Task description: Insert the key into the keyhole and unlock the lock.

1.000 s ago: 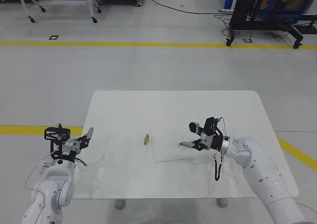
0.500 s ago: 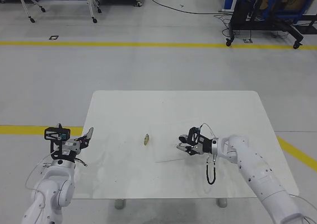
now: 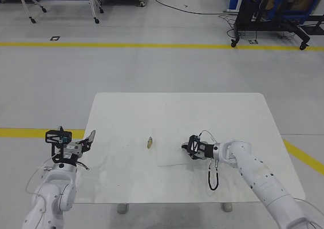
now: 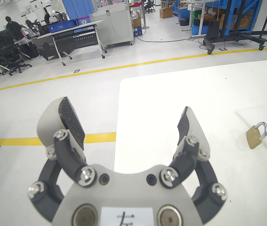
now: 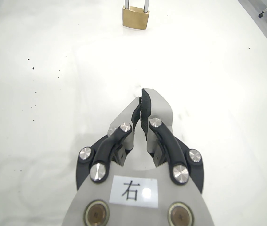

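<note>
White table point(image 3: 236, 109) on a grey floor point(image 3: 150, 68); entries are being listed left to right.

Left gripper point(image 4: 126, 105): being held just off the table's left edge, fingers being spread wide, nothing between them.

Lock point(image 3: 149, 142): brass body, steel shackle closed, resting on the table between the two grippers, nearer the right one, being touched by neither.

Right gripper point(image 5: 141, 94): being held low over the table just right of the lock, tips being pointed at it, fingers being pressed together. Whether the key is being pinched between the pads cannot be told.

Handling note, as a judgement: the key is being secured for carrying to the keyhole. For this to be done well, a firm pinch on the key's head is being called for, with the blade left protruding. The lock is best steadied by the left gripper, and the blade lined up with the keyhole before being pushed.

Tally: table, one; lock, one; grippers, two; key, count not being given.
</note>
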